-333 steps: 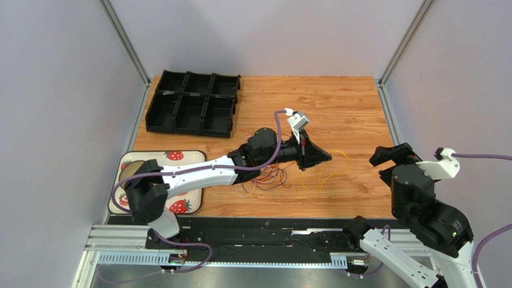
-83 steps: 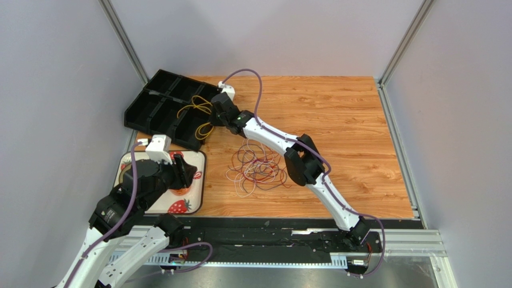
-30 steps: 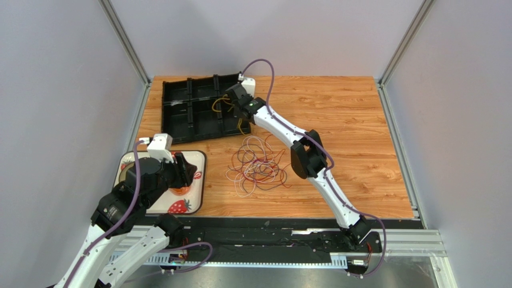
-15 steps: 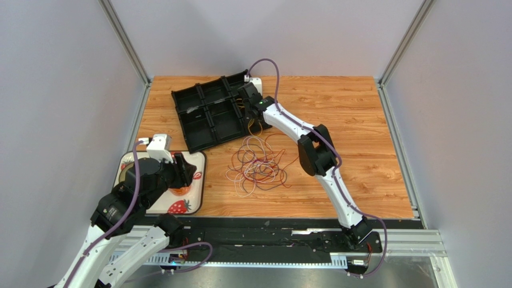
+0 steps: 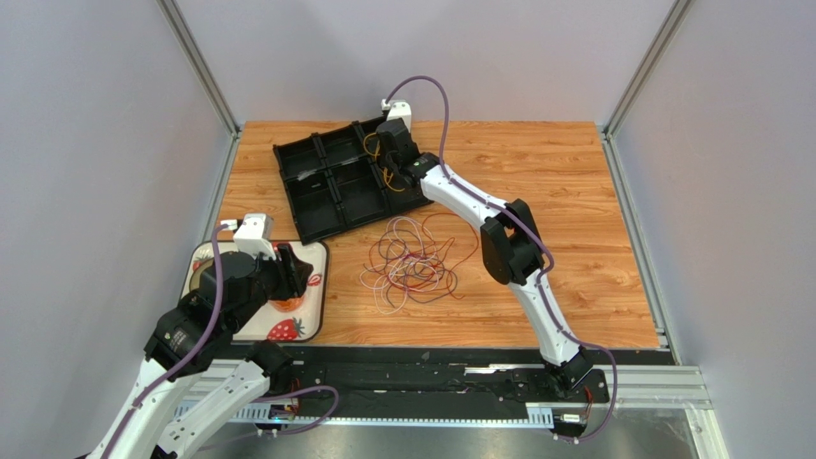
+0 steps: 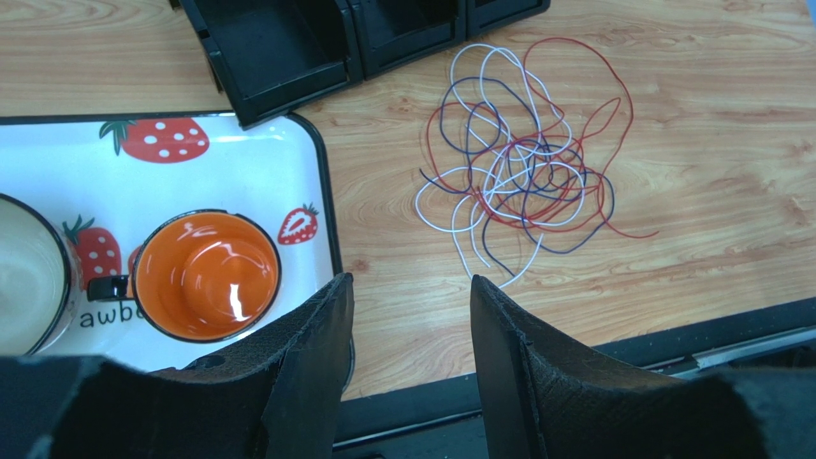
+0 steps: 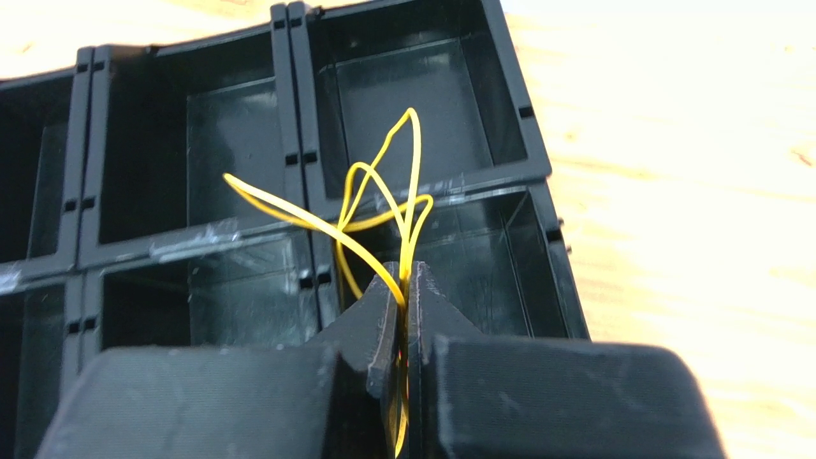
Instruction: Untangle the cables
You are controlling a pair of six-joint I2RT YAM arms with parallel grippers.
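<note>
A loose tangle of thin red, white and dark blue cables [image 5: 412, 263] lies on the wooden table [image 5: 575, 210]; the left wrist view shows the same tangle [image 6: 522, 172] ahead of my left gripper. A yellow cable [image 7: 383, 206] loops up over a black compartment tray [image 7: 297, 96], and my right gripper [image 7: 407, 277] is shut on it. From above, the right gripper [image 5: 389, 161] reaches over the tray's far right corner with the yellow cable [image 5: 391, 182] hanging into it. My left gripper [image 6: 410, 282] hovers open and empty above the table's near left.
The black compartment tray [image 5: 306, 206] sits askew at the back left. A strawberry-print tray [image 6: 259, 182] holds an orange cup [image 6: 206, 277] and a cream bowl [image 6: 24, 277] under the left gripper. Grey walls enclose three sides.
Over the last second the right gripper moved right and farther back with the yellow cable, and the black tray swung round with it. The left arm and the tangle stayed put.
</note>
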